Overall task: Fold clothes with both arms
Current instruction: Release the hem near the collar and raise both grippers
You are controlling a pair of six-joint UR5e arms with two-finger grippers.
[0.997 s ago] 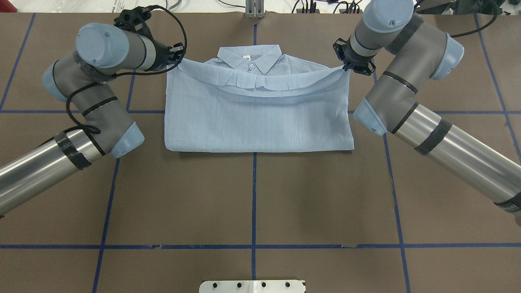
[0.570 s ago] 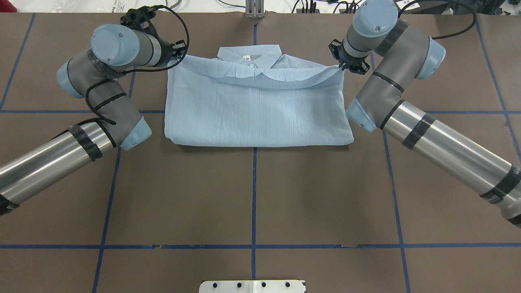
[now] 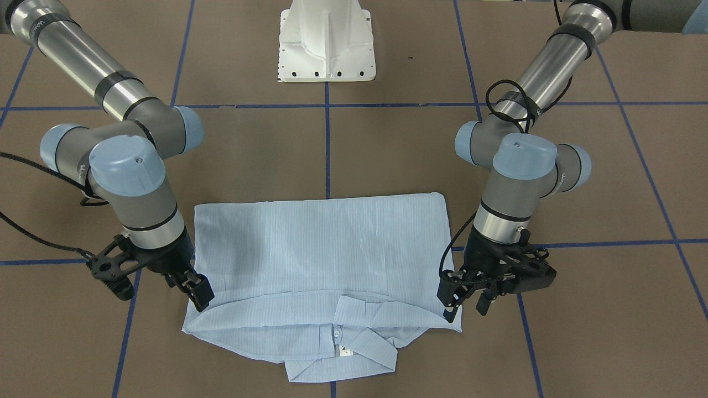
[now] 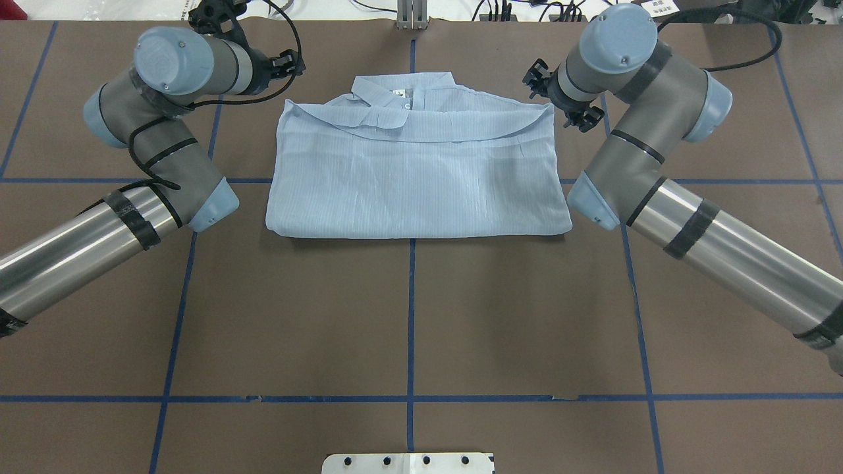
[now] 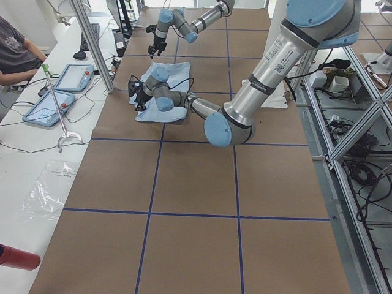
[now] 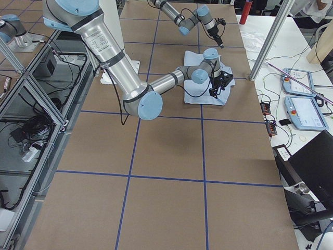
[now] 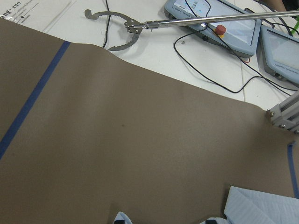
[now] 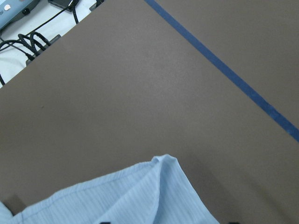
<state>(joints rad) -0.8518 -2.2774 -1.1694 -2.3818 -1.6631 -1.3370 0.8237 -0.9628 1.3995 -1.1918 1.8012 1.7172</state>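
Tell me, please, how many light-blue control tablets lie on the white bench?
2. Both lie side by side on the white bench across from the robot: the far tablet and the near tablet, as the right-side camera sees them. Others may be out of frame.

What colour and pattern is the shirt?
The shirt is light blue with fine stripes, clearest in the right wrist view.

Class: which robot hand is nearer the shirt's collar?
Left. The left hand is beside the shirt corner nearer the collar; the right hand is beside the opposite, farther corner.
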